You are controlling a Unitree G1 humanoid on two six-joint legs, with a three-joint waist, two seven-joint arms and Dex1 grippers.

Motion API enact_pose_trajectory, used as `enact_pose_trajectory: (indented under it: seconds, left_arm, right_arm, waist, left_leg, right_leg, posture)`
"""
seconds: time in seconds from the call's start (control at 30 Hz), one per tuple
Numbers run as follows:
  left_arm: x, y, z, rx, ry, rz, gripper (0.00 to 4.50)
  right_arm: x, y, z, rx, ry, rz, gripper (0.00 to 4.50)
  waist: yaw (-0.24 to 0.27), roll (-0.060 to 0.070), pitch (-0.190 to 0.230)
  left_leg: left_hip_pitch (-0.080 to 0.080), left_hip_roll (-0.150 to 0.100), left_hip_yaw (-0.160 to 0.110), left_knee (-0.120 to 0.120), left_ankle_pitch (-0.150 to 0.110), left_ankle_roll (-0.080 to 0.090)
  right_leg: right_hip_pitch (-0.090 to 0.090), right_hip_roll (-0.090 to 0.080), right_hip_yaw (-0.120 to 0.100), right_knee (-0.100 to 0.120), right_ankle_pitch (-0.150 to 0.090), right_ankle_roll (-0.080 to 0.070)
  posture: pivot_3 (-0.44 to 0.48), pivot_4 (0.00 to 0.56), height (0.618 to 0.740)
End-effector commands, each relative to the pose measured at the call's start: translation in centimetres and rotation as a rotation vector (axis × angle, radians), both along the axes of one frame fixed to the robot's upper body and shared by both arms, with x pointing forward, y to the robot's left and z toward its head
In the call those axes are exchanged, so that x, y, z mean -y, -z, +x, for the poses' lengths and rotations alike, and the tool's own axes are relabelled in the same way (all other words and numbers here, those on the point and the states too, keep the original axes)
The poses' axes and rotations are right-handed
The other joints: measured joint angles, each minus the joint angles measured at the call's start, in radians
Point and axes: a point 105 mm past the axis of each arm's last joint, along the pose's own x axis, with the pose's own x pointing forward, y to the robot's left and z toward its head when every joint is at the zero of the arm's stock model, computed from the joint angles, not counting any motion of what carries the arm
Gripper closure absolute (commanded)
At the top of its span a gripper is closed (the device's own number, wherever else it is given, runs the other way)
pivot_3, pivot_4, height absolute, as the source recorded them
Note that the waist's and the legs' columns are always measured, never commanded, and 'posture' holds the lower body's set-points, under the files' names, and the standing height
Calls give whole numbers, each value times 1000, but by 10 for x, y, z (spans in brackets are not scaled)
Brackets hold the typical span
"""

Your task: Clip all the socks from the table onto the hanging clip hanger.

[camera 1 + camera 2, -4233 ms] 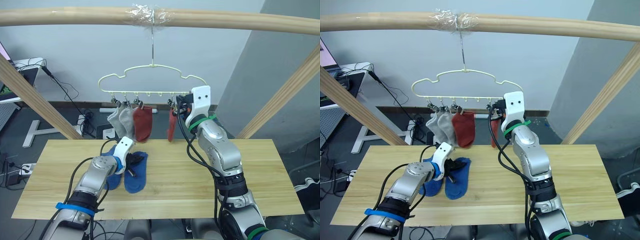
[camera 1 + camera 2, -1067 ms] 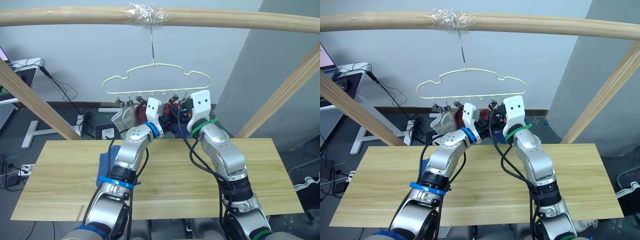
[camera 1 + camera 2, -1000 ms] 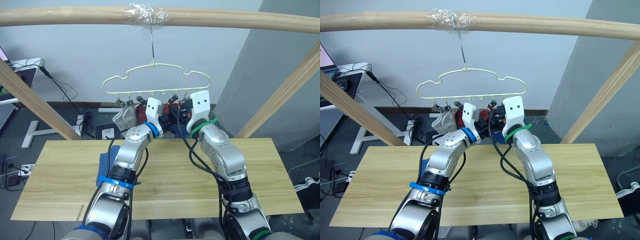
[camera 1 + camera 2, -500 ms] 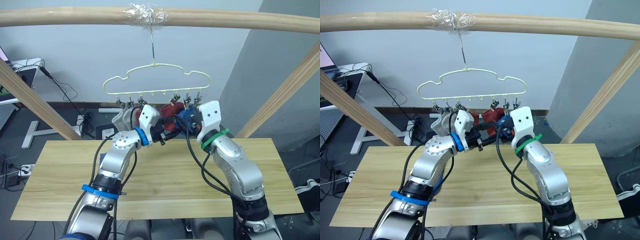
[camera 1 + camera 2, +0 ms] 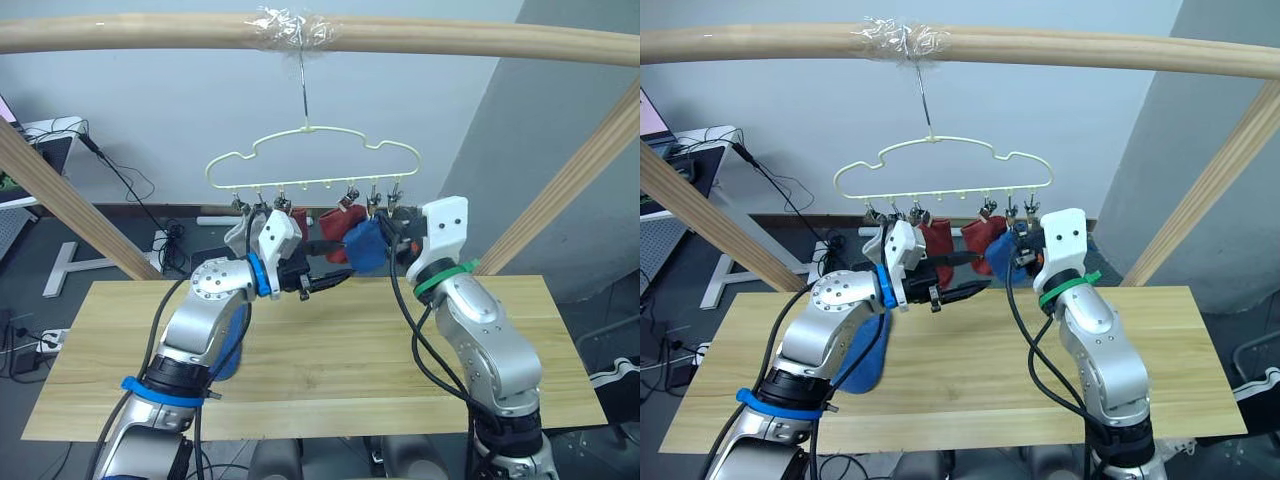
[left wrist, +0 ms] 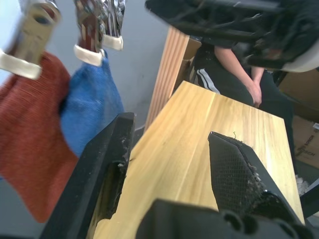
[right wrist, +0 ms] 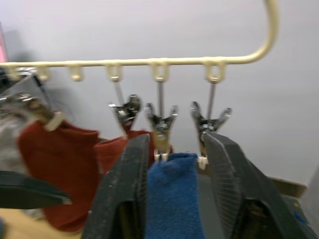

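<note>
The pale-yellow clip hanger (image 5: pixel 300 184) hangs from the overhead pole. Grey socks (image 5: pixel 238 232) and two rust-red socks (image 5: pixel 337 222) hang from its clips. A blue sock (image 7: pixel 172 199) is pinned in a silver clip (image 7: pixel 160 123) near the hanger's right end. My right gripper (image 7: pixel 177 139) stands open, one finger on each side of that hanging sock. My left gripper (image 5: pixel 335 263) is open and empty, just left of and below the blue sock (image 5: pixel 366 245), above the table (image 5: pixel 340 350). A second blue sock (image 5: pixel 865 365) lies on the table, partly hidden by my left arm.
A round wooden pole (image 5: pixel 150 30) spans overhead, with slanted poles at the left (image 5: pixel 60 190) and right (image 5: pixel 560 190). A seated person (image 6: pixel 234 64) is beyond the table's right end. A desk and cables are on the floor behind, to the left.
My left gripper opened, let go of the blue sock and drew back left. The sock now hangs from its clip. My right arm shifted right and its fingers opened.
</note>
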Motion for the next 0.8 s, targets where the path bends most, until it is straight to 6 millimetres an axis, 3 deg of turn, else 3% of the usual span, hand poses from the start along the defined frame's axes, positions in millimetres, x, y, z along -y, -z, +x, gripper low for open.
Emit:
enact_pose_trajectory:
  seconds: [0.03,0.47,0.8]
  left_arm:
    - [1,-17,-4,49,24,-22,1793]
    - [0,-18,-3,63,44,-19,1793]
    - [-5,-29,-5,51,85,-76,1793]
  right_arm:
    - [8,-9,6,27,72,13,2589]
    - [3,-6,25,-6,86,5,2589]
    - [3,-22,39,39,103,35,2589]
  waist:
    - [0,0,0]
    - [1,0,0]
    - [1,0,0]
  left_leg:
    - [0,0,0,0,0,0]
    - [0,0,0,0,0,0]
    - [0,0,0,0,0,0]
  right_leg:
    - [0,0,0,0,0,0]
    - [0,0,0,0,2,-4]
    - [0,0,0,0,3,-5]
  posture:
    - [-60,209,694]
    - [-53,205,694]
    - [-48,204,694]
